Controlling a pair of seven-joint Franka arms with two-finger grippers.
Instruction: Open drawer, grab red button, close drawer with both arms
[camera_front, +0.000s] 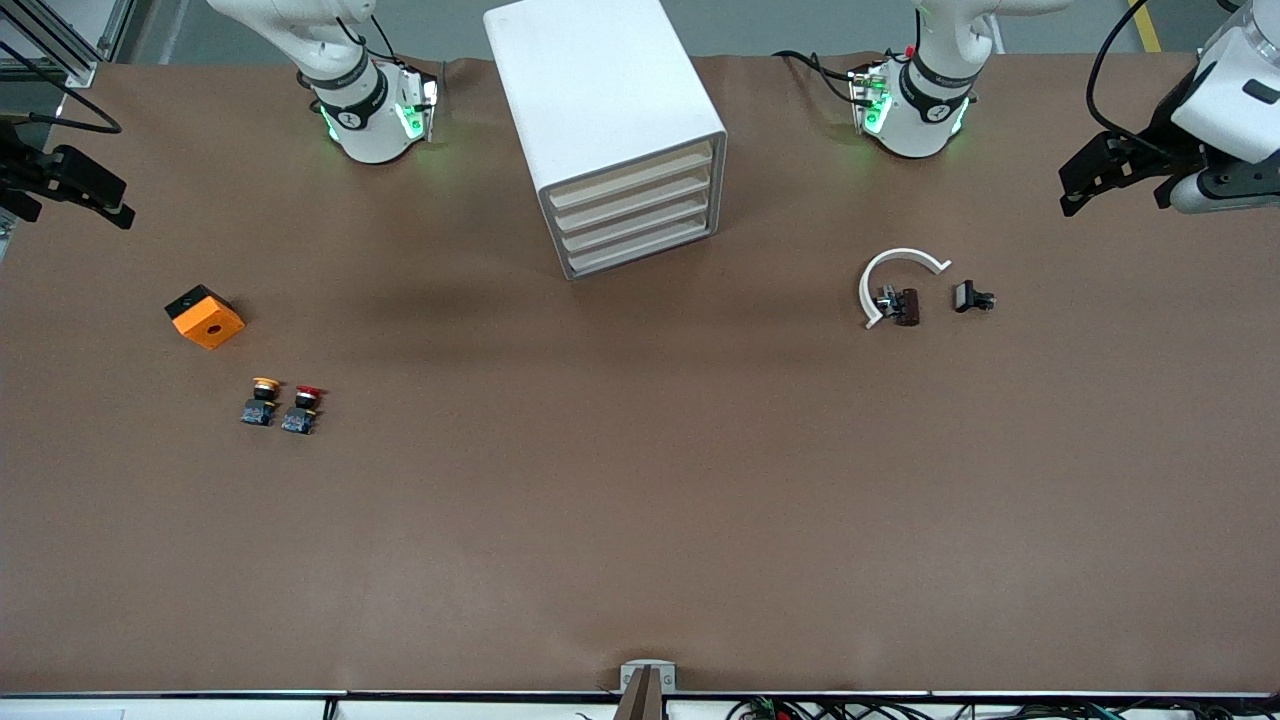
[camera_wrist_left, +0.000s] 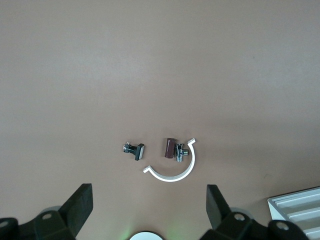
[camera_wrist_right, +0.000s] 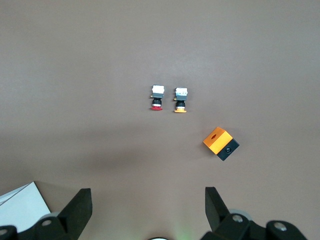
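The white cabinet (camera_front: 610, 110) stands at the table's middle, close to the arms' bases. Its four beige drawer fronts (camera_front: 635, 215) are all shut. The red-capped button (camera_front: 302, 408) lies toward the right arm's end, beside a yellow-capped one (camera_front: 261, 400). It also shows in the right wrist view (camera_wrist_right: 157, 97). My right gripper (camera_front: 75, 212) hangs open and empty over that end's table edge; its wrist view shows the same (camera_wrist_right: 147, 210). My left gripper (camera_front: 1115, 198) hangs open and empty over the other end; its wrist view shows the same (camera_wrist_left: 149, 207).
An orange cube with a hole (camera_front: 205, 317) lies near the buttons, farther from the front camera. A white C-shaped ring (camera_front: 890, 275), a small brown part (camera_front: 905, 305) and a black clip (camera_front: 972, 297) lie toward the left arm's end.
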